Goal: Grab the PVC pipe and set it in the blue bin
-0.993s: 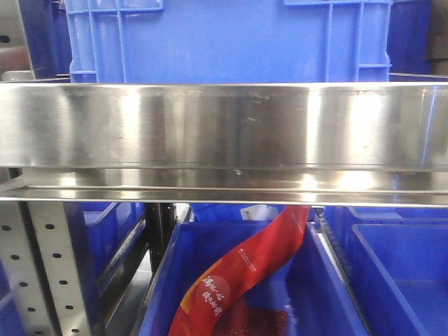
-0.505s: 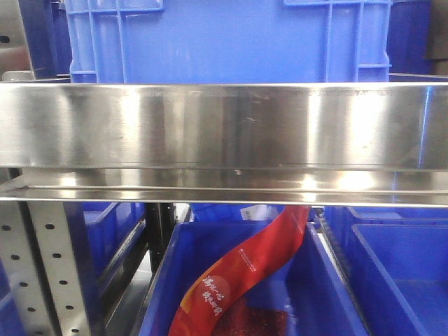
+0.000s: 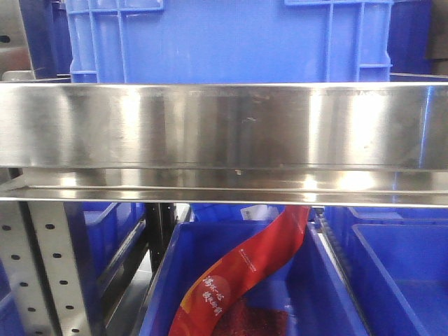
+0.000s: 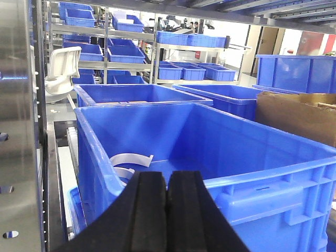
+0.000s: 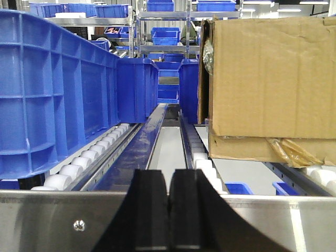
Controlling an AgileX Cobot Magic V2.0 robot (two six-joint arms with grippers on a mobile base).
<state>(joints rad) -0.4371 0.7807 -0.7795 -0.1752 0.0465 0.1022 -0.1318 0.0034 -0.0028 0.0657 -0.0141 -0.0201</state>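
Left hand pressed closed, empty, just before the blue bin; white curved pipe pieces lie inside it. Right hand closed, empty, facing roller track beside cardboard box.

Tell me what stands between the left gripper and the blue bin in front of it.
Nothing visible does. The left gripper, its jaws closed together and empty, sits just short of the blue bin's near rim, with open air between. Curved white pieces lie inside; whether they are the PVC pipe I cannot tell. The right gripper faces a roller lane.
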